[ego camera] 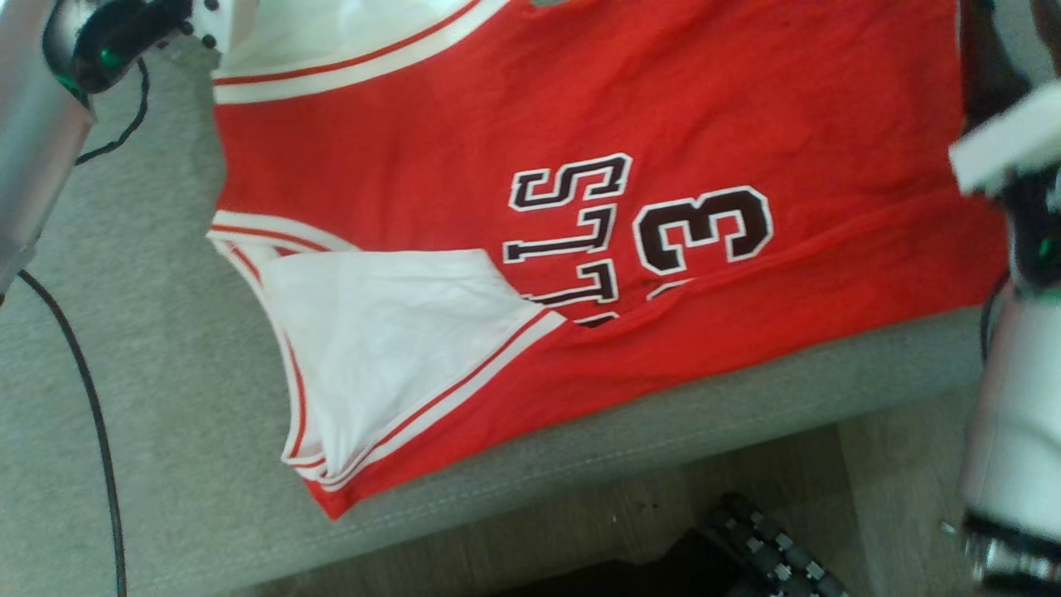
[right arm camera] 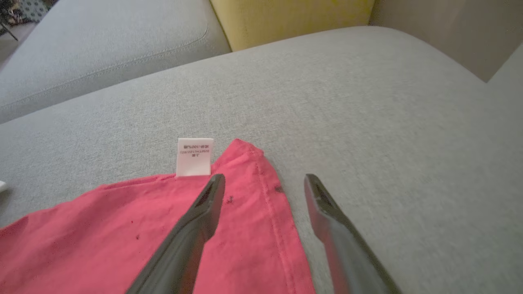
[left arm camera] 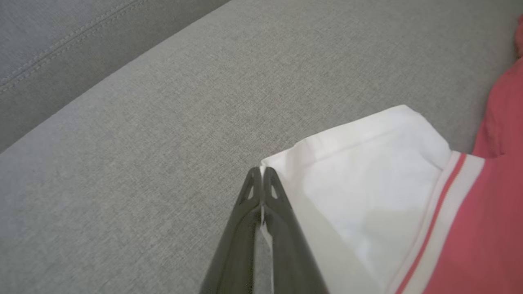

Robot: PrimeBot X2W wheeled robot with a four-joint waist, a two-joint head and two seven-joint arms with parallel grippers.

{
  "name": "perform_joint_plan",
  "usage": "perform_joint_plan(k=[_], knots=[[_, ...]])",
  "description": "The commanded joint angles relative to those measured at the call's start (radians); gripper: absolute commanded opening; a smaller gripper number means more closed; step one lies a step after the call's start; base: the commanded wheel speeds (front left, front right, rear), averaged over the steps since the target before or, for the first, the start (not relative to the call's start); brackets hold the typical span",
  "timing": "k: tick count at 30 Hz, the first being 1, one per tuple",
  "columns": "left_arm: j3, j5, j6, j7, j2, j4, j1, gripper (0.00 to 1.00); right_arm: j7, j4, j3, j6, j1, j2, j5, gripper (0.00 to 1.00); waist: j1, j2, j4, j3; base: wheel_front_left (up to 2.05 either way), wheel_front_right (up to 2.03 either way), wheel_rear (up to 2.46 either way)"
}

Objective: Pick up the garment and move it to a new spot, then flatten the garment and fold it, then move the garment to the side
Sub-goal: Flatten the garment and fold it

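The garment (ego camera: 663, 108) is a red sleeveless jersey with white trim, dark letters and a number 3. It lies spread across the grey sofa seat (ego camera: 124, 373), with the white inside of one armhole turned outwards. My left gripper (left arm camera: 261, 171) is shut on the white edge of the garment (left arm camera: 367, 183), and a sliver of white cloth shows between its fingers. My right gripper (right arm camera: 264, 179) is open just above a red hem corner of the garment (right arm camera: 122, 228), beside a small white label (right arm camera: 195, 157). Nothing sits between the right fingers.
The seat's front edge (ego camera: 663, 448) runs diagonally, with wooden floor (ego camera: 895, 464) and my dark base (ego camera: 763, 547) below it. A black cable (ego camera: 91, 414) hangs from my left arm (ego camera: 33, 141). A yellow cushion (right arm camera: 286, 16) and a grey cushion (right arm camera: 102, 41) stand behind the seat.
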Motion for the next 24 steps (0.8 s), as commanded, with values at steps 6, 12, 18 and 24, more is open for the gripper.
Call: perform_joint_plan(k=[6, 12, 18, 24], knots=[[0.004, -0.020, -0.006, -0.041, 0.047, -0.089, -0.064, 0.00, 0.144, 0.151, -0.004, 0.006, -0.205, -0.057, -0.077, 1.00, -0.0001, 0.0000, 0.062, 0.003, 0.00, 0.00, 0.00], [-0.031, -0.033, -0.006, -0.067, 0.053, -0.115, -0.084, 0.00, 0.222, 0.285, -0.015, 0.006, -0.298, -0.109, -0.132, 1.00, -0.0001, 0.0000, 0.097, 0.007, 0.00, 0.00, 0.00], [-0.053, -0.045, -0.006, -0.091, 0.063, -0.103, -0.091, 0.00, 0.276, 0.308, -0.009, 0.006, -0.316, -0.106, -0.135, 0.00, -0.0001, 0.0000, 0.100, -0.001, 0.00, 0.00, 0.00], [-0.071, -0.037, -0.006, -0.126, 0.073, -0.093, -0.108, 0.00, 0.255, 0.280, 0.000, 0.006, -0.324, -0.118, -0.147, 0.00, -0.0001, 0.0000, 0.096, -0.007, 0.00, 0.00, 0.00]])
